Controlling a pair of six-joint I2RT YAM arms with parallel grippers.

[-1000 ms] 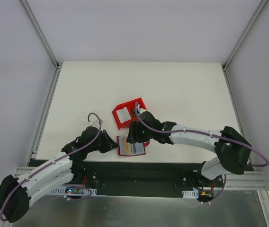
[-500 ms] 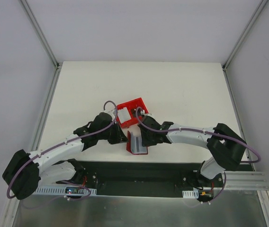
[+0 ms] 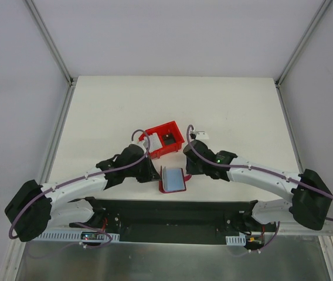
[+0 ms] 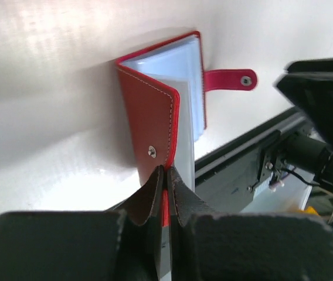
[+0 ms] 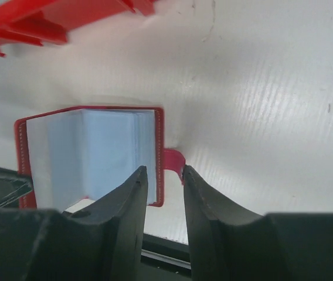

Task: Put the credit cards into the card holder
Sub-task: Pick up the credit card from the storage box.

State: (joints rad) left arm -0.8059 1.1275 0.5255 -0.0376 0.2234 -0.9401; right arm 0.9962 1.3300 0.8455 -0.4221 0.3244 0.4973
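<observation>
The card holder (image 3: 173, 180) lies open near the table's front edge, dark red outside with pale blue pockets inside (image 5: 90, 152). My left gripper (image 4: 166, 172) is shut on the edge of its red cover (image 4: 149, 117), which stands raised. Its snap tab (image 4: 231, 79) sticks out on the far side. My right gripper (image 5: 165, 172) is open, its fingers on either side of the holder's right edge, with the right finger against the tab (image 5: 175, 158). A pale flat thing (image 3: 153, 142) lies in the red bin; I cannot tell whether it is a credit card.
A bright red open-fronted bin (image 3: 164, 132) stands just behind the holder, with a small black block (image 3: 169, 139) inside. The black front rail (image 3: 172, 208) runs right below the holder. White side walls and metal posts frame the table.
The left gripper moved slightly right and stayed shut. The right gripper drew back to the right. The holder shifted slightly right and its cover lifted.
</observation>
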